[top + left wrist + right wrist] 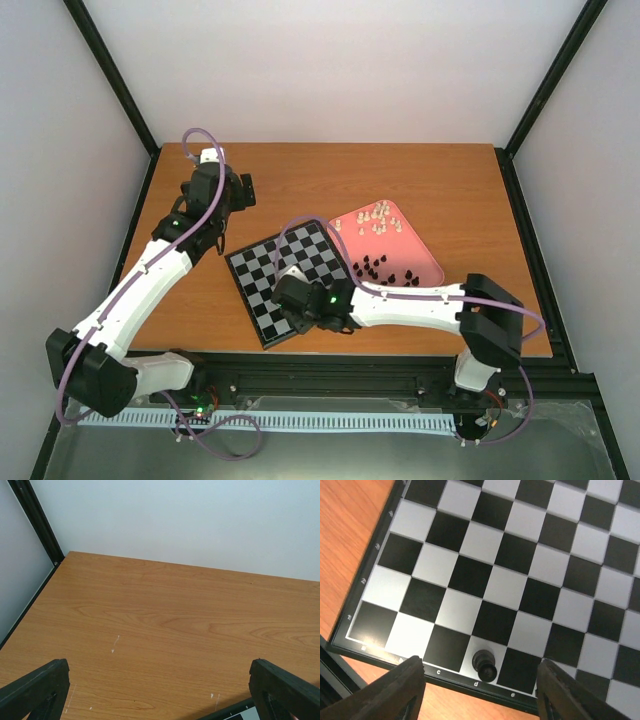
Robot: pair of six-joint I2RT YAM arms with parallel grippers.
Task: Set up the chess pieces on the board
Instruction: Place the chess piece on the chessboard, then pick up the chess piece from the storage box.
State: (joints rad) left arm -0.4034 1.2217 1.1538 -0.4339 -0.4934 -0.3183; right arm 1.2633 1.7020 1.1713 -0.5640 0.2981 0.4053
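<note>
The board (262,283) lies in the middle of the table, black and light-grey checks with a black border. My right gripper (300,310) hovers low over its near edge, jaws open. In the right wrist view one black chess piece (485,664) stands upright on the light square above the letter d, free between the two fingertips (407,680). The rest of the board (470,575) shows bare squares. Other chess pieces, cream (378,219) and black (378,268), lie in the pink tray. My left gripper (240,190) is open over bare wood at the back left.
The pink tray (428,262) sits just right of the board. Black frame posts rise at the table's corners. A corner of the board (240,712) shows at the bottom of the left wrist view over the wood table (165,630).
</note>
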